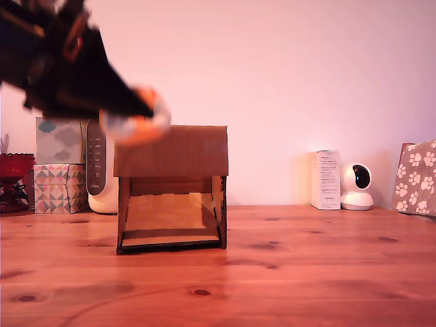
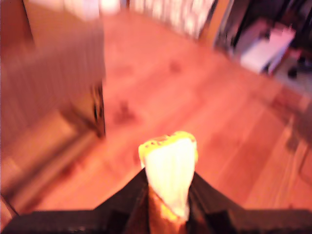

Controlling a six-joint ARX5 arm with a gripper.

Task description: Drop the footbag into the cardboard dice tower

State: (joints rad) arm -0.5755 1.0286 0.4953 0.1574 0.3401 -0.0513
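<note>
Clamped on the footbag (image 1: 135,122), the pincer (image 1: 136,112) (blurred in both views, so fine detail lost). Squeezed narrow between the two dark jaws in the wrist view, the footbag (image 2: 169,170), its yellow-and-white panels bulging out past the tips. Held in the air, well clear of the wooden surface (image 1: 306,272), above and toward the exterior view's left of the cardboard dice tower (image 1: 172,187).

Key relation: just over the tower's upper corner on the exterior view's left, roughly level with the top edge, not yet centred over the top. From the pincer, the tower's open top lies toward the exterior view's right and slightly down. Whether the ball overlaps the opening or hangs in front of it, impossible to tell from these angles; the opening itself never visible. In the wrist view, the tower (image 2: 53,87) off to one side, not beneath the ball.

Probably needed next: a lift clear of the top edge, a short carry toward the exterior view's right, over the middle of the top, then release. Risk if let go here: a bounce off the rim or front panel onto the surface.
</note>
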